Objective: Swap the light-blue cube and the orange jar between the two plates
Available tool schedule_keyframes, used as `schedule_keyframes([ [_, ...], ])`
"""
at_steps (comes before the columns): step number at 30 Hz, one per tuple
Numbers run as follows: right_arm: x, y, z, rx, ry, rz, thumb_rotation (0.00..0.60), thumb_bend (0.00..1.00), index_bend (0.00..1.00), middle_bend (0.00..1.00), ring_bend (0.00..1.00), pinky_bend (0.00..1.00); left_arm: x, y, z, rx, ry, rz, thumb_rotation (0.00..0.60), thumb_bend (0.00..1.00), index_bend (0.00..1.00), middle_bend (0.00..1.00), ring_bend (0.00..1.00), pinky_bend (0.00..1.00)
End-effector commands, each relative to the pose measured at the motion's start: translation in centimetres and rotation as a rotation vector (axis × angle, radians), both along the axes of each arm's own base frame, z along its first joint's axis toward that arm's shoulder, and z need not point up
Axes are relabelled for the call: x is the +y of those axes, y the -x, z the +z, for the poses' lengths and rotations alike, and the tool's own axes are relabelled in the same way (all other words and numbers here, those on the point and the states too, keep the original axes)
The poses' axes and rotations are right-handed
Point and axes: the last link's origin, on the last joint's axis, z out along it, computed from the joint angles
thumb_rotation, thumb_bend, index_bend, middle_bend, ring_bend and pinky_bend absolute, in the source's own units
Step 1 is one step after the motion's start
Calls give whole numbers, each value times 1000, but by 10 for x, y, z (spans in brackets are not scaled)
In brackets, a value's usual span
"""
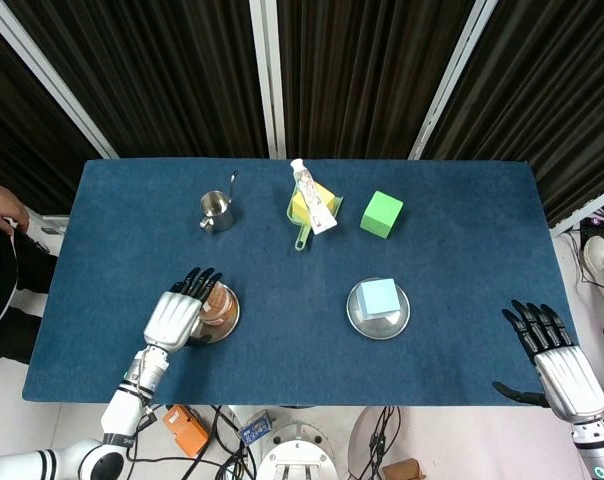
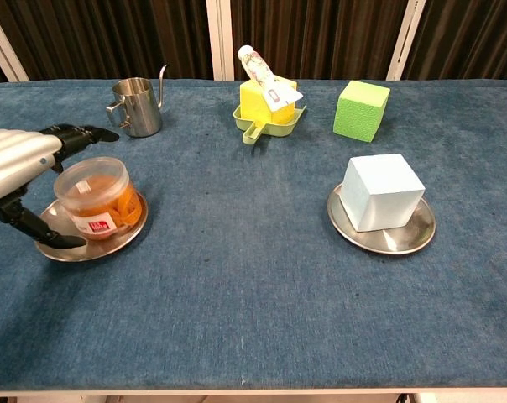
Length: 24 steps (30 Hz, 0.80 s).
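Our left hand [image 2: 14, 164] is spread open around the orange jar [image 2: 95, 198], with no clear grip on it. The jar stands on the plate [image 2: 126, 235] near the desk's [image 1: 462, 250] front-left edge. Our right hand [image 1: 559, 357] hangs open and empty off the front-right corner. The light-blue cube [image 2: 381, 191] sits on the other plate [image 2: 409, 234], toward the front right. We judge that the swap is done: each thing has crossed to the opposite plate.
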Motion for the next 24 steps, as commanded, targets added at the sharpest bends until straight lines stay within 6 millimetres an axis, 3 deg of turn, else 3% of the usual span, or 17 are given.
schedule_keyframes([
  [1, 1, 0, 0, 3, 3, -2, 487, 182, 0, 0, 0, 0, -18, -1, 26, -23, -21, -28, 596, 0, 0, 0, 10, 272],
  [5, 5, 3, 1, 30, 21, -32, 487, 181, 0, 0, 0, 0, -46, 13, 71, -52, -96, -55, 588, 0, 0, 0, 1, 246],
  [10, 15, 8, 5, 82, 84, -101, 488, 182, 0, 0, 0, 0, -97, 70, 130, -87, -252, -10, 587, 13, 0, 0, 0, 108],
  [14, 21, 9, 3, 96, 97, -123, 487, 182, 0, 0, 0, 0, -128, 108, 141, -214, -293, 34, 600, 32, 0, 0, 0, 86],
  [17, 23, 9, 3, 94, 96, -127, 487, 182, 0, 0, 0, 0, -137, 124, 140, -194, -272, 74, 600, 40, 0, 0, 0, 86],
  [24, 28, 9, 4, 94, 101, -116, 486, 182, 0, 0, 0, 0, -140, 122, 141, -140, -236, 78, 600, 46, 0, 0, 0, 86],
])
